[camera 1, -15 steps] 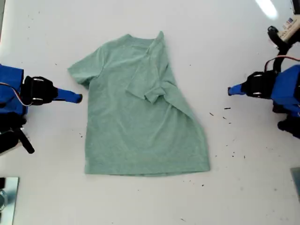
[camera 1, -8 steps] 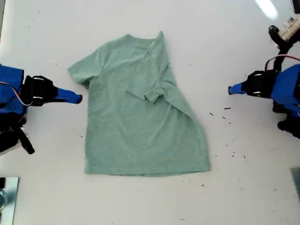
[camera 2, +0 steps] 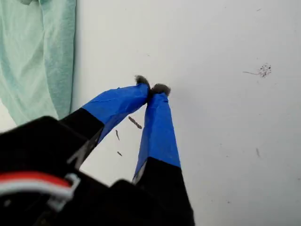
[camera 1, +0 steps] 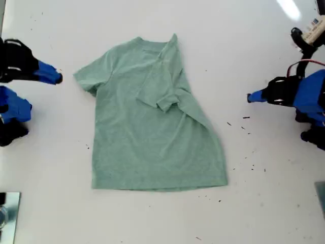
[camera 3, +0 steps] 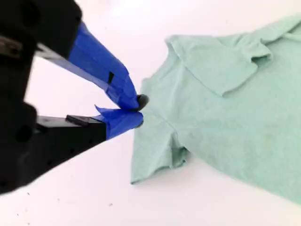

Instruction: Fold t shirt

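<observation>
The pale green t shirt [camera 1: 152, 132] lies flat on the white table [camera 1: 264, 203], neck toward the far side. One sleeve is folded in over the chest and one side edge runs slanted. My first gripper [camera 1: 249, 97] hovers shut and empty at the exterior view's right, well clear of the cloth. In its wrist view the first gripper [camera 2: 151, 88] has its tips touching, with the t shirt [camera 2: 37, 56] off to one side. My second gripper [camera 1: 59, 78] is at the exterior view's left, shut, just off the spread sleeve. Its wrist view shows the second gripper [camera 3: 138, 110] beside the t shirt [camera 3: 225, 122], with no cloth between the tips.
Dark specks [camera 1: 246, 118] dot the table near my first arm. A cable and a white tagged part [camera 1: 311, 28] sit at the exterior view's top right. A shiny object [camera 1: 7, 213] shows at the exterior view's bottom left corner.
My second gripper has swung toward the far side and back toward the exterior view's left edge, ending level with the spread sleeve. My first arm and the t shirt have not moved.
</observation>
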